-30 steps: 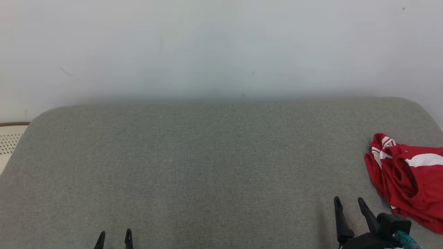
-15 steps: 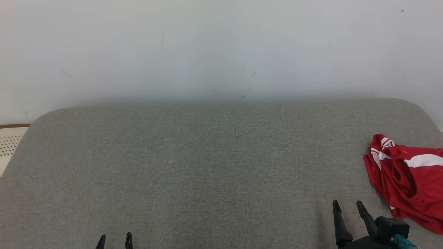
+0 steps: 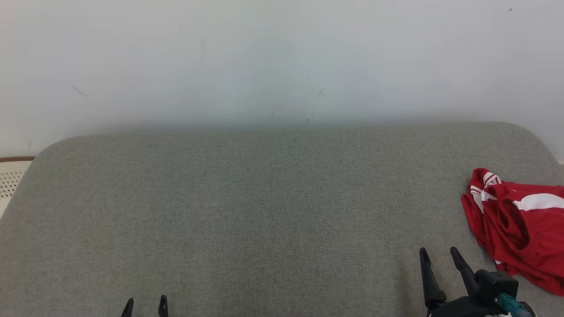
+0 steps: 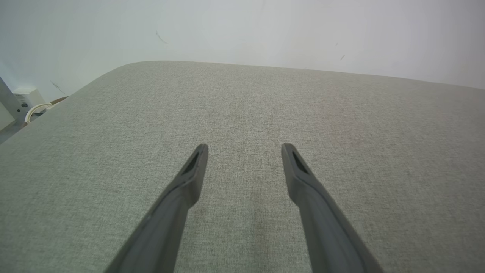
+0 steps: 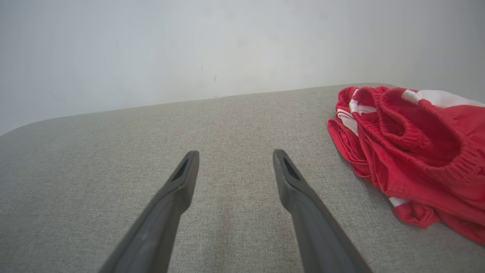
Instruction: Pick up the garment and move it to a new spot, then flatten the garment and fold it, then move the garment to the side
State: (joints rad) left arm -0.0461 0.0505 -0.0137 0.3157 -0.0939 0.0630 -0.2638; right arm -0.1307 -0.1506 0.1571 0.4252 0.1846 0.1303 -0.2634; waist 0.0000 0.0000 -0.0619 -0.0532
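The garment (image 3: 522,229) is a crumpled red piece with white stripes and an elastic waistband, lying at the right edge of the grey cushion (image 3: 264,211). In the right wrist view the garment (image 5: 416,151) sits to the right of the fingers, apart from them. My right gripper (image 3: 438,256) stands open just left of the garment, with nothing between its fingers (image 5: 182,178). My left gripper (image 3: 146,303) is open at the lower left, over bare cushion (image 4: 242,113), holding nothing.
A pale wall (image 3: 282,57) rises behind the cushion. A cream perforated object with a brown rim (image 3: 11,176) sits past the cushion's left edge. A wide stretch of grey fabric lies between the two grippers.
The head camera has shifted slightly, so the whole picture moves a little. The right gripper sits slightly further left in the view; the garment lies as before.
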